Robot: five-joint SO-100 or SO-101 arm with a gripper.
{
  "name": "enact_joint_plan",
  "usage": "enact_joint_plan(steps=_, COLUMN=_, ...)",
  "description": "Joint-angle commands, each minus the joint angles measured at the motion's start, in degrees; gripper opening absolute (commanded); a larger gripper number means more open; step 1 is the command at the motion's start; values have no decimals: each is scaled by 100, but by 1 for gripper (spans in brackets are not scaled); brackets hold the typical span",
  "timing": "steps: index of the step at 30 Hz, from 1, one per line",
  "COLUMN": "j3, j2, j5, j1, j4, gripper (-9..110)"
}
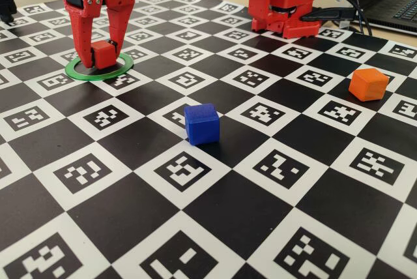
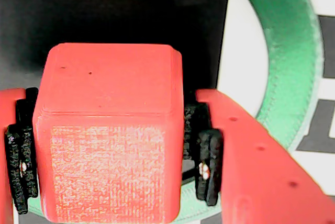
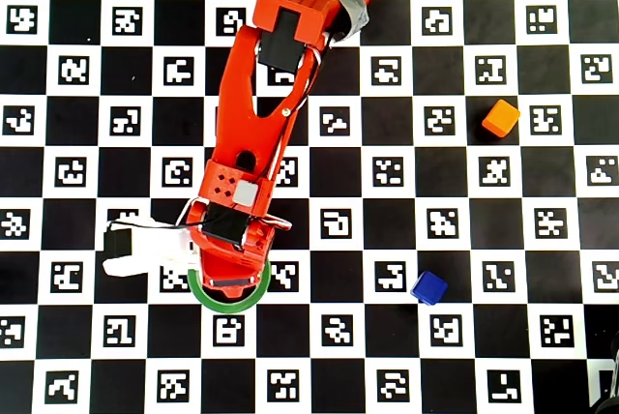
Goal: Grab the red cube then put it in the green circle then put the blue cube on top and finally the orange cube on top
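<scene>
While three cubes sit in sight, one of each colour, only the red cube [image 1: 102,54] is held: the end effector [image 1: 99,64] is clenched on it, its black pads [image 2: 208,164] pressed to both side faces in the wrist view. That cube sits inside the single green circle [image 1: 124,67], low over the desk [image 1: 215,223]; whether it touches the surface I cannot tell. In the fixed view the one blue cube [image 1: 201,123] lies nearer the camera and to the right of the end effector, well apart from it, and the one orange cube [image 1: 368,84] stands farther right still. Square coded markers cover the white checks of the desk; no readable writing or brand shows.
</scene>
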Motion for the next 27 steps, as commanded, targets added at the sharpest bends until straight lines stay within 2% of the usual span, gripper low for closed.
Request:
enact_joint_plan(steps=1, j3=-26, j2=246, j5=-62, j1=79, j4=-44, gripper=3)
enact_joint_plan(steps=15, j3=9, j2=264, j5=-53, j1=62, j4=62, gripper=11)
enact_joint_plan(steps=27, j3=53, j2=369, j5=167, j1=158, j4=26, gripper=34)
